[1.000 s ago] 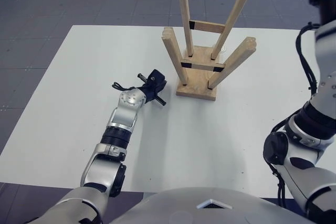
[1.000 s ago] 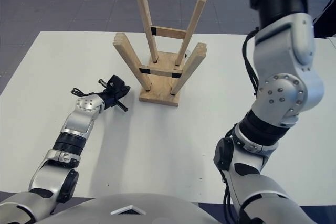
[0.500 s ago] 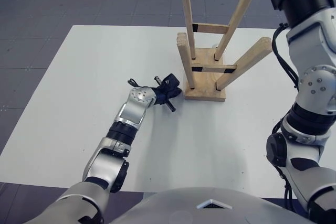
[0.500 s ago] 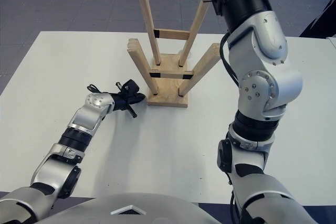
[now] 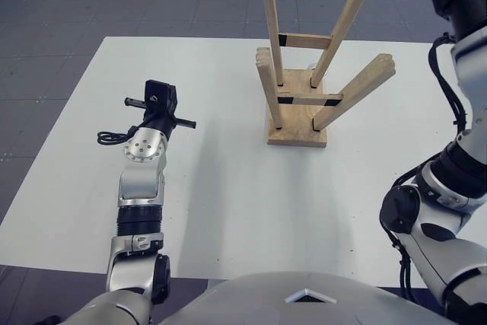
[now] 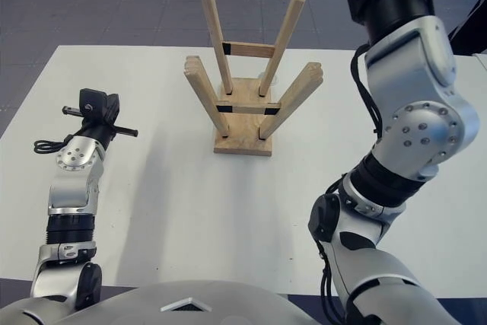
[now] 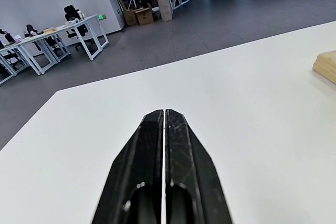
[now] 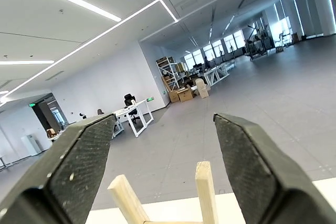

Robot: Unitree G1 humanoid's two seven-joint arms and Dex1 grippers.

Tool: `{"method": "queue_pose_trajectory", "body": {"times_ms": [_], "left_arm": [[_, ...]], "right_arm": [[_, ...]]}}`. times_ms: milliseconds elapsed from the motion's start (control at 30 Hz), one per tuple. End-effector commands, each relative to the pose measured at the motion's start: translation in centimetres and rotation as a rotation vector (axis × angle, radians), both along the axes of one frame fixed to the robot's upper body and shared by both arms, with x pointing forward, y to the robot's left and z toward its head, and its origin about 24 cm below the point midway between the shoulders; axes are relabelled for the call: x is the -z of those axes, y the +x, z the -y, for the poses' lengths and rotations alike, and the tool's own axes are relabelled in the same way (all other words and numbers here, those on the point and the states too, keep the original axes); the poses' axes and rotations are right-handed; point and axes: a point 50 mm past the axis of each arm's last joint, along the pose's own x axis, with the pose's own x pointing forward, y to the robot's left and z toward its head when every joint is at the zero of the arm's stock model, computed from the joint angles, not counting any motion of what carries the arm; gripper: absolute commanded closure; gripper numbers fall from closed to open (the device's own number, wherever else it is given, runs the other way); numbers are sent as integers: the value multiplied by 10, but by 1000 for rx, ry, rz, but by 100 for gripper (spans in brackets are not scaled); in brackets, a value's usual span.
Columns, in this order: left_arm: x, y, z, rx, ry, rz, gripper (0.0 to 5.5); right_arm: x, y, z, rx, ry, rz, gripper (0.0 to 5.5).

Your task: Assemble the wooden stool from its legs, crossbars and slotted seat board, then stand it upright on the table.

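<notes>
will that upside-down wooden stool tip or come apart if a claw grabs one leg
Resting on its flat seat board, the pale wooden stool probably resists a light push. A high push on a splayed leg may tip it. The legs seem only slotted in, so lifting by one leg might loosen it.

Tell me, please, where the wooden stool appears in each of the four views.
Left eye view: stool upside down, upper middle, slightly right, legs up.
Right eye view: stool upper middle.
Left wrist view: a corner of its seat board at the frame's edge.
Right wrist view: two leg tips between the open jaws.
Shared landmark: the white table under the stool.
</notes>
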Motion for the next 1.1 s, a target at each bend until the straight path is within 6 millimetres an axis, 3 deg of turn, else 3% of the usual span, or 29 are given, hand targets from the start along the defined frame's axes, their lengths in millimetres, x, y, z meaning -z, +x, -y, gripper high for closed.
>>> {"method": "queue_pose_trajectory", "body": {"times_ms": [33,333,400,533,600,667,733,767,800,833,867,900,933,967,1100], "left_arm": [[-12,1,3,-13,-20,64,540],[-7,4,10,10,-17,48,540],[-7,5,11,16,-20,50,540],[-10,10,11,26,-20,68,540],[-12,11,7,20,-19,75,540],[-12,9,5,17,-13,69,540],[-10,6,3,13,-10,59,540],[-8,4,2,10,-10,49,540],[-4,0,1,-1,-17,39,540],[1,-3,1,-12,-28,22,540],[7,-5,1,-19,-31,3,540],[12,-6,1,-24,-38,-17,540],[15,-6,1,-27,-37,-28,540],[19,-5,2,-22,-32,-41,540],[20,-3,6,5,-32,-55,540]], "right_arm": [[28,-3,-10,-38,-124,-78,206],[28,-8,-21,-69,-150,-29,206],[9,-7,-24,-82,-143,66,206],[-77,-25,-24,-120,-160,493,206],[-99,-33,-23,-116,-176,586,206],[-103,-35,-21,-112,-179,598,206],[-82,-26,-18,-109,-187,500,206],[-51,-14,-20,-117,-221,360,206],[1,2,-26,-149,-271,144,206],[78,14,-33,-239,-356,-141,206],[148,9,-30,-282,-394,-376,206],[198,-2,-27,-329,-457,-516,206],[220,-9,-24,-361,-485,-574,206],[216,-10,-24,-378,-486,-554,206],[116,7,-30,-307,-290,-210,206]]}}
